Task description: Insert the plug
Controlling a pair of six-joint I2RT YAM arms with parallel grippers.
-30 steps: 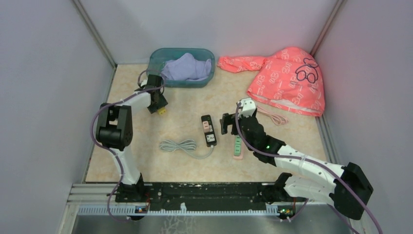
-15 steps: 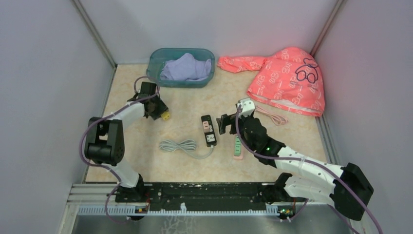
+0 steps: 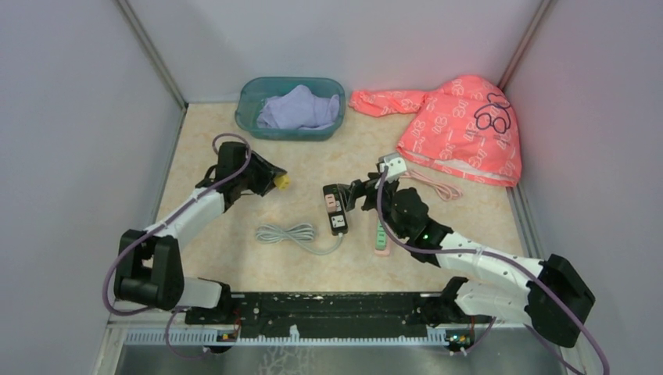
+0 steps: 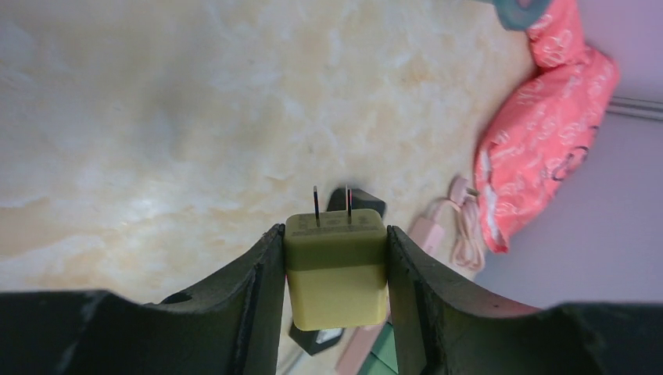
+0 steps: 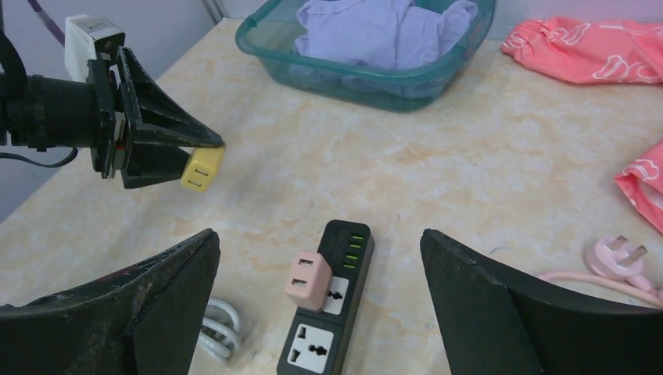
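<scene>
Looking down from above, the left claw (image 3: 272,180) holds the yellow plug (image 3: 281,183) over the beige marbled desk (image 3: 234,258), left of the black power strip (image 3: 337,212). The right claw (image 3: 349,195) stands spread just beside that strip's far end. This view takes in the grey walls (image 3: 78,117), the teal basin (image 3: 291,131) with lilac cloth (image 3: 301,108), the coral garment (image 3: 461,129), a coiled grey cable (image 3: 285,233) and a green strip (image 3: 381,236) right of the black one.

The left wrist camera alone shows the grip close up. Two dark fingers (image 4: 254,297) press the plug's flanks at a narrow gap. The plug is a squat yellow block, with two thin prongs (image 4: 315,205) pointing away from the claw, towards the strip beyond.

The right wrist camera best shows the strip's face: a pink adapter (image 5: 309,280) seated in it, green ports (image 5: 351,248) at the far end and a socket nearer the lens. Its own fingers (image 5: 168,312) gape wide, gripping nothing.
</scene>
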